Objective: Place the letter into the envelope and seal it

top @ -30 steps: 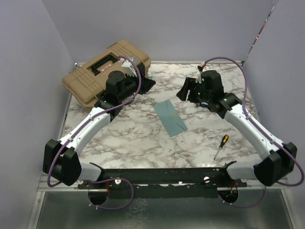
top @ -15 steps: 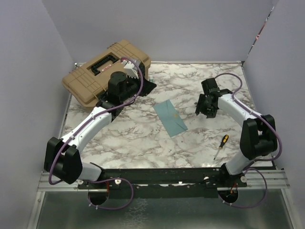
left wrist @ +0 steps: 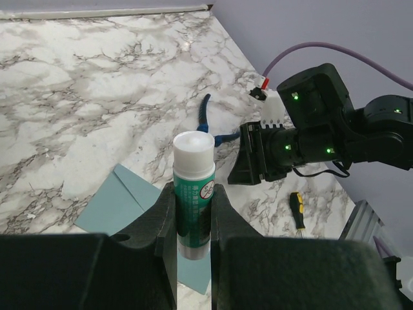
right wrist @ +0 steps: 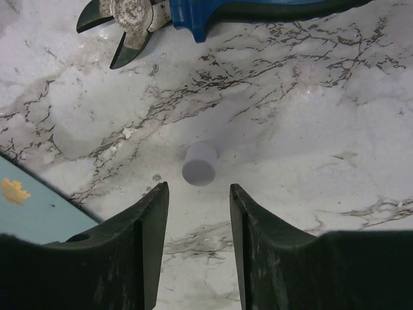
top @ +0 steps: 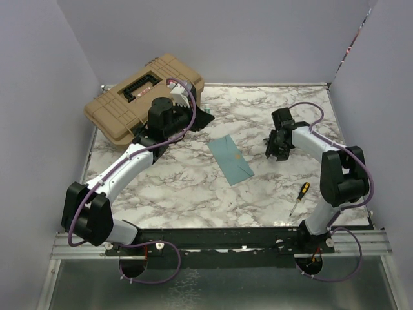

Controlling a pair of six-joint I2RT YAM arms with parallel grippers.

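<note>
Table [top: 181, 187]: marble-patterned, looked smooth, faintly glossy. Envelope [top: 230, 159]: teal paper, was matt. Glue stick [left wrist: 193, 197]: glossy printed plastic, white matt top. Pliers [right wrist: 187, 10]: dull grey metal head, blue rubbery grips. Toolbox [top: 122, 106]: tan plastic, appeared matt and ribbed.

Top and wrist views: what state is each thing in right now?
Glue stick: uncapped, upright, clamped in left gripper.
Cap: off, lying on the table, in front of open right gripper.
Envelope: flat, flap folded down; sealed or not, cannot tell.
Toolbox: lid closed.
Pliers: jaws slightly apart.
</note>
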